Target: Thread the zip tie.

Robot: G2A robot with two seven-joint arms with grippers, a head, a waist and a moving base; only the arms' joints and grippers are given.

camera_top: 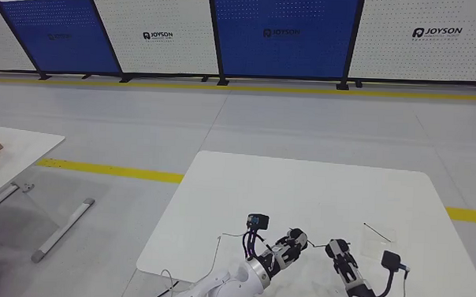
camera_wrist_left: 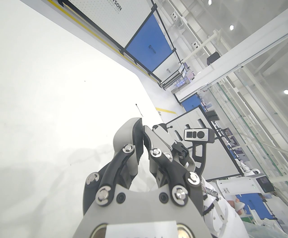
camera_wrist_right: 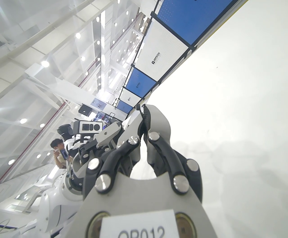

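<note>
Nearest, the left gripper (camera_top: 300, 238) and right gripper (camera_top: 335, 247) are seen tip toward tip, close together over the white table (camera_top: 300, 190); a loose tie (camera_top: 377, 231) lies flat near the right edge. From the left wrist, its fingers (camera_wrist_left: 126, 133) are seen pressed together; what they pinch cannot be told. From the right wrist, fingers (camera_wrist_right: 157, 121) are clamped on the black zip tie (camera_wrist_right: 137, 107), whose end pokes past them.
</note>
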